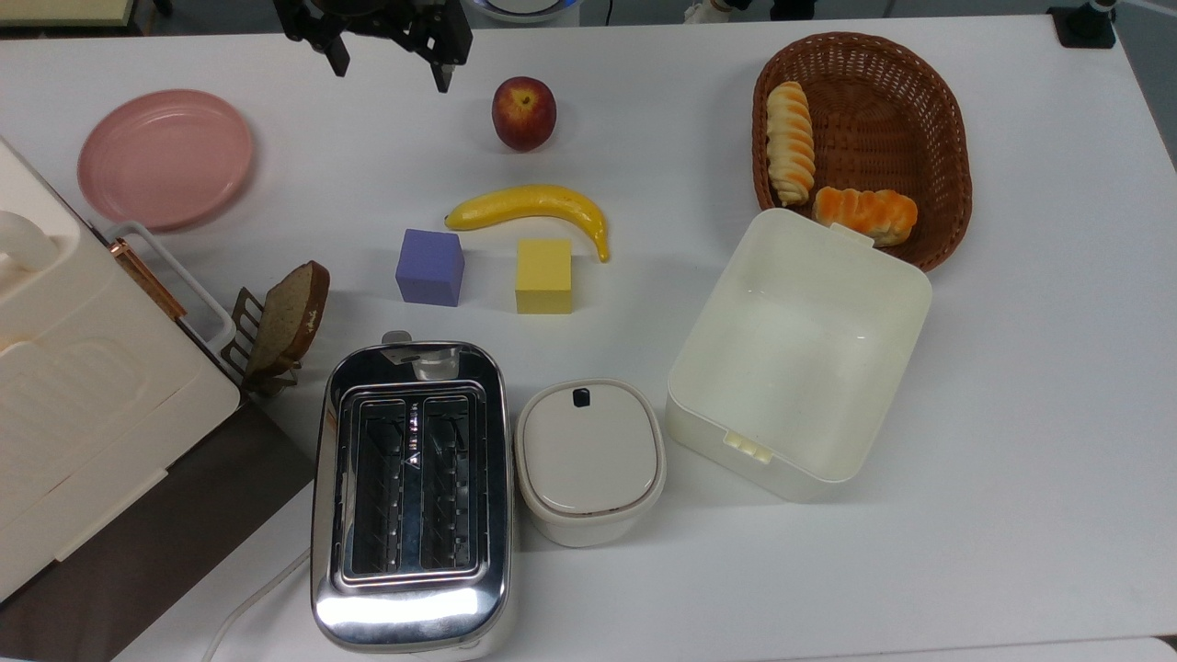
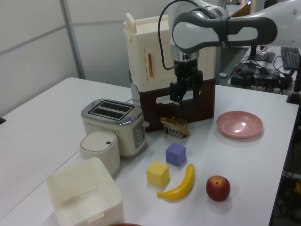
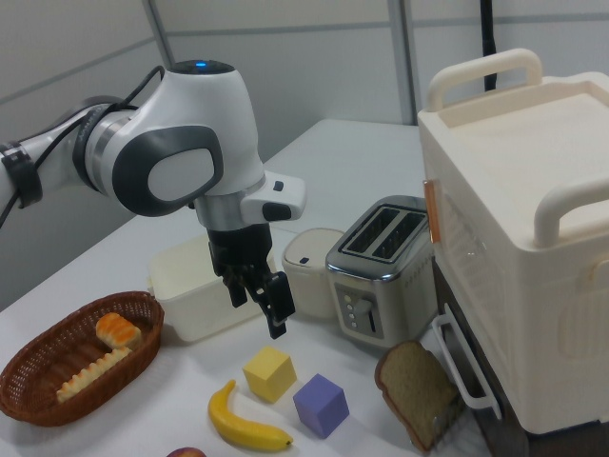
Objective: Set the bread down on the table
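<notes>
Top view shows the bread (image 1: 791, 142), a long pale twisted roll, lying lengthwise along the inner wall of the wicker basket (image 1: 929, 83) on the top view's left side of it, with a shorter orange roll (image 1: 865, 213) just beside its lower end. The gripper (image 1: 391, 66) hangs over the tabletop (image 1: 1011, 460) at the top edge of that view, well apart from the basket, beyond the peach (image 1: 523, 112) and near the pink plate (image 1: 165, 158). Its jaws stand spread and carry nothing; the right view shows the same gripper (image 3: 268, 307) high above the tabletop.

The step in hand looks like the reach toward the basket, not yet near it. To do it well, the arm should travel high enough to pass over the peach and the basket rim, then turn so the jaws close across the roll's narrow width near its middle. Coming down close to the basket wall risks a finger catching the weave, so the descent should favour the open side. The orange roll should stay untouched.
</notes>
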`<state>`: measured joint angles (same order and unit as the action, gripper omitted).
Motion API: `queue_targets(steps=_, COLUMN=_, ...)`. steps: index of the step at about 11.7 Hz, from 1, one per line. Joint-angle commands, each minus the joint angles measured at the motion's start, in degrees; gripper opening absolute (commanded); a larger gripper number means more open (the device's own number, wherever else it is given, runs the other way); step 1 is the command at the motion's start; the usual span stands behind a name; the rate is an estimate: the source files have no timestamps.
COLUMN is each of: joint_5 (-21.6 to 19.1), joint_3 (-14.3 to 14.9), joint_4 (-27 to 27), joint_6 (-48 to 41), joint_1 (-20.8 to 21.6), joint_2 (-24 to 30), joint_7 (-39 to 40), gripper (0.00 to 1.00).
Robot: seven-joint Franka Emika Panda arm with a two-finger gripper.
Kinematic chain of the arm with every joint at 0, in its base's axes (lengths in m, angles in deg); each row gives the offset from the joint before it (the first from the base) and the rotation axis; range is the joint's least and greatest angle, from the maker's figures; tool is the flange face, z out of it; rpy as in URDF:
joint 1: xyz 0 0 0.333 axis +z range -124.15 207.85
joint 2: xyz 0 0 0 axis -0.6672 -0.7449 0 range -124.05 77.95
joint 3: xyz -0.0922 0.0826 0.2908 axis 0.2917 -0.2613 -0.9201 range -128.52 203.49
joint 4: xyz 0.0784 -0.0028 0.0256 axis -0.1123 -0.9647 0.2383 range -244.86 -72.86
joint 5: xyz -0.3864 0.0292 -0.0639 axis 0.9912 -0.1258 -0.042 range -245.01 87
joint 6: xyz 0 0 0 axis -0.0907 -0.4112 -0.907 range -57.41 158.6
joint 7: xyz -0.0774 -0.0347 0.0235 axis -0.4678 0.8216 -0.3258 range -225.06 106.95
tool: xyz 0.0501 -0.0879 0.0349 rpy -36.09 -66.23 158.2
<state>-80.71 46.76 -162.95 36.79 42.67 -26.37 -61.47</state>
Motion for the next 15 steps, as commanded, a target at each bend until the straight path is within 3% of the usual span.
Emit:
queue_targets(steps=1, joint_5=-1.2, joint_3=0.5, joint_4=0.3, joint_6=-2.5, joint_1=-0.1, joint_2=1.0, joint_7=1.4, gripper=1.00)
queue_targets(steps=15, joint_5=-1.2, joint_3=0.4, joint_4=0.3, joint_6=-2.9, joint_1=0.0, joint_2=1.0, joint_7=0.7, gripper=1.00)
